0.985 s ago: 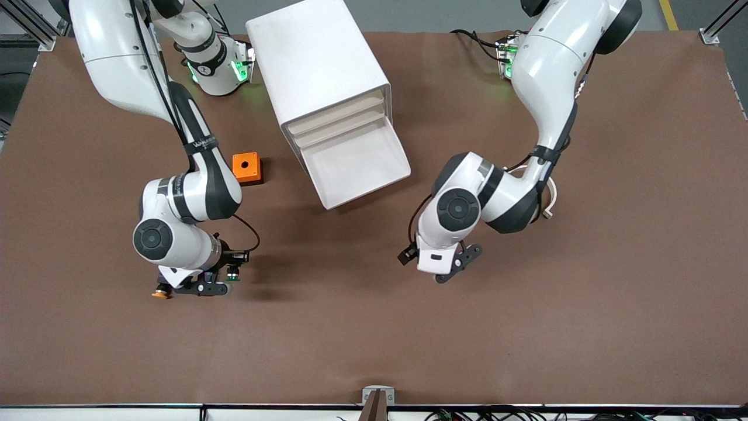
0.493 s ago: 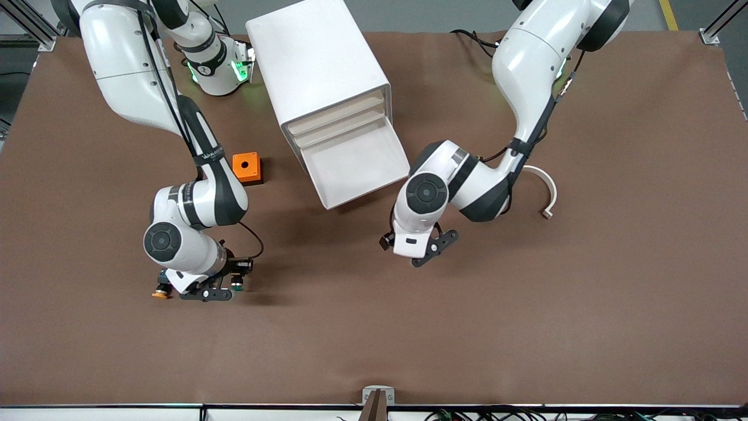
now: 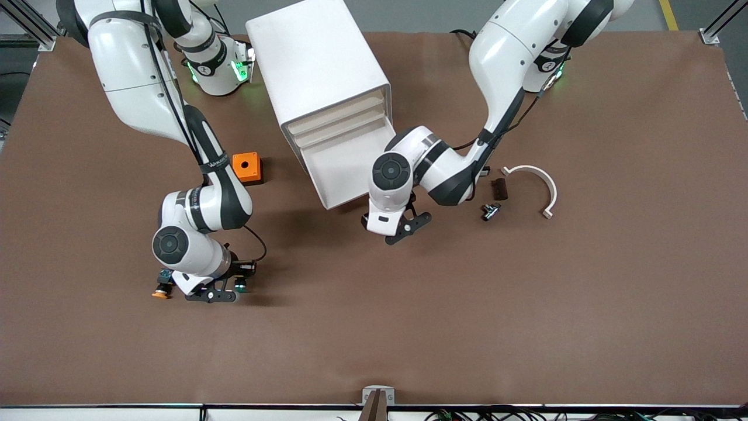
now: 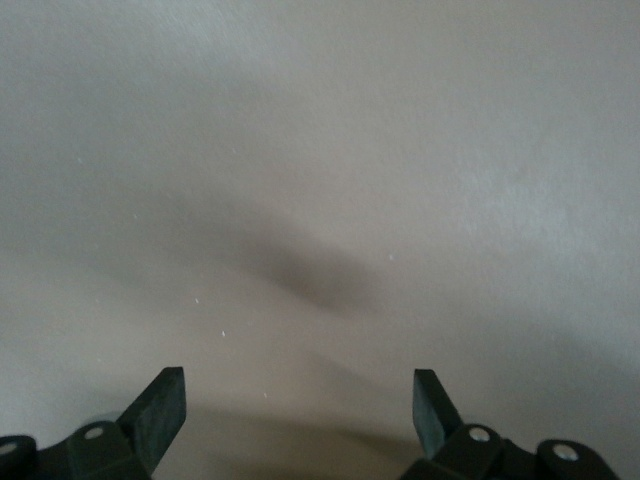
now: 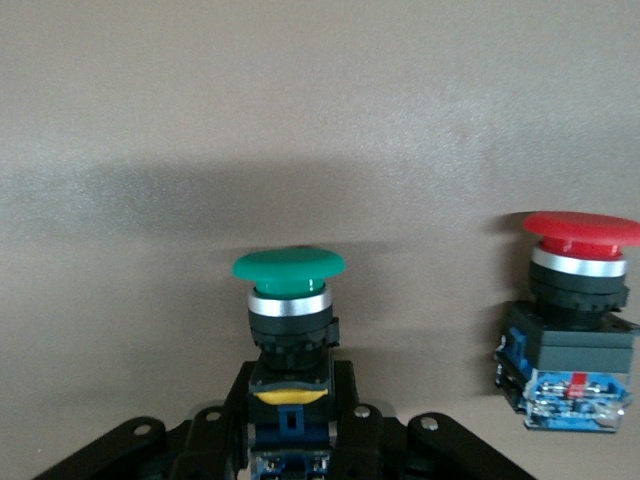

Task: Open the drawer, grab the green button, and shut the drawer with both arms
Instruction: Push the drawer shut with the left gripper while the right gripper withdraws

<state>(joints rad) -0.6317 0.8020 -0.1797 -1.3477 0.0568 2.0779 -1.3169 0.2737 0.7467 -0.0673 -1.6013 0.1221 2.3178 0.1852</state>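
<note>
left arm: my left end effector (image 3: 396,229) has moved from open bench toward the drawer (image 3: 356,166); it now hangs over the bench just beside the drawer's front edge, fingers spread wide with nothing between them.
right arm: my right end effector (image 3: 217,290) stays low over the bench at the right arm's end, and has drifted only a little. its fingers are closed on the body of the button (image 5: 289,300), green cap pointing away from the wrist.
uncovered: as the left arm went, a small metal part (image 3: 489,211) and a dark block (image 3: 499,188) came into sight beside the white arc (image 3: 537,183).
meaning: i judge the button is already taken; the drawer is pulled out and looks empty, so closing it is left, and the left arm seems to line up for that push.
bench: brown, matt and flat. an orange box (image 3: 246,166) and a red-capped button (image 5: 572,318) lie near the right arm.
room: much bare bench toward the front camera; the cabinet (image 3: 315,64) stands between the two bases.
</note>
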